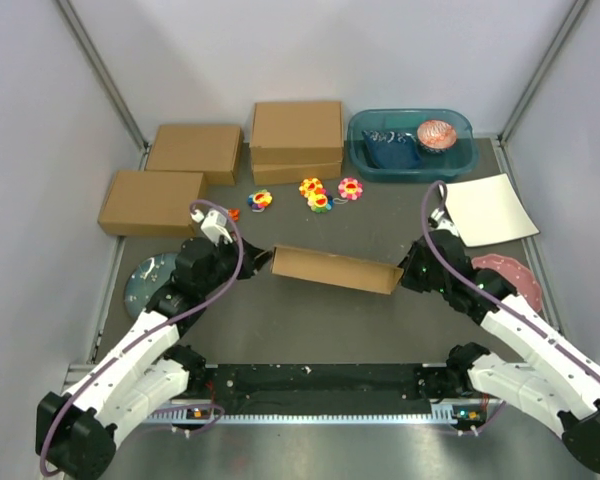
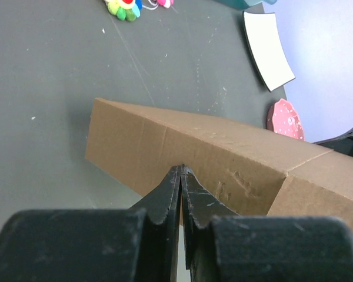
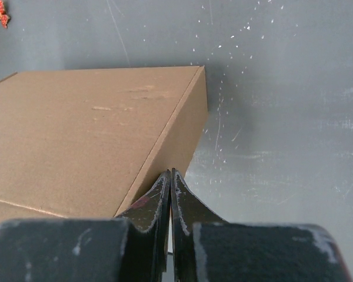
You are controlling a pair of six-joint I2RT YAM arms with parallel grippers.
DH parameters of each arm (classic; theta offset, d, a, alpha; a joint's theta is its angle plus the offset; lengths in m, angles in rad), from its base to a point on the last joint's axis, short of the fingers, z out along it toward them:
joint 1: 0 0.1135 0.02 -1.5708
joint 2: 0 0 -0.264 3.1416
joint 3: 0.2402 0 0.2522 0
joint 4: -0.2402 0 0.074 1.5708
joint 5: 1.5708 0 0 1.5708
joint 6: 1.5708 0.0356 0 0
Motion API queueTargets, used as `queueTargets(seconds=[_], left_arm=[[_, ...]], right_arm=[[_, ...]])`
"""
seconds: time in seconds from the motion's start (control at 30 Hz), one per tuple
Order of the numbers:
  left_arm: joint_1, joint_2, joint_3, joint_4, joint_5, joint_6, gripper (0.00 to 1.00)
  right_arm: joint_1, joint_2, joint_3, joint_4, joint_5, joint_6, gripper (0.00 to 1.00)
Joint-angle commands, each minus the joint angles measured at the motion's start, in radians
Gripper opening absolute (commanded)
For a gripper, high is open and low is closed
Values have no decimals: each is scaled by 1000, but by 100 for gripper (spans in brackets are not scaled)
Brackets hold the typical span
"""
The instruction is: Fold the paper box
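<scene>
The paper box [image 1: 335, 268] stands closed on edge in the middle of the table as a shallow brown cardboard mailer, its long side running from left to right. My left gripper [image 1: 263, 262] is shut, with its tips against the box's left end. In the left wrist view the gripper [image 2: 182, 170] touches the side wall of the box [image 2: 223, 153]. My right gripper [image 1: 408, 272] is shut at the box's right end. In the right wrist view the gripper [image 3: 169, 173] rests against the side wall near a corner of the box [image 3: 88, 135]. Nothing shows between either pair of jaws.
Four ready-made brown boxes [image 1: 193, 152] [image 1: 151, 201] [image 1: 296, 140] stand at the back left. A teal bin [image 1: 460, 160] holds a bowl [image 1: 437, 134]. A white sheet [image 1: 490, 208] and a pink plate [image 1: 505, 270] lie on the right. Toy flowers [image 1: 320, 194] lie behind the box, and a bluish plate [image 1: 150, 278] lies on the left.
</scene>
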Motion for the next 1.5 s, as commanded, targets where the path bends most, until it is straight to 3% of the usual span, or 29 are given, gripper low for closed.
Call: queueTargets(seconds=[0.0, 0.47, 0.67, 1.03, 1.3, 1.47], left_arm=[[-27, 1, 35, -9, 163, -27, 8], [-27, 36, 37, -115, 111, -5, 9], [-27, 68, 55, -106, 26, 19, 15], [-25, 119, 153, -225, -188, 76, 37], [-18, 49, 192, -365, -449, 108, 57], [-14, -16, 190, -422, -589, 122, 62]], right_arm=[[23, 28, 106, 81, -92, 41, 0], [-32, 217, 201, 52, -99, -36, 0], [-67, 270, 236, 54, -83, -85, 0], [-165, 252, 276, -12, 7, -198, 30], [-202, 140, 402, -165, 194, -312, 37], [-196, -19, 388, -101, 35, -344, 46]])
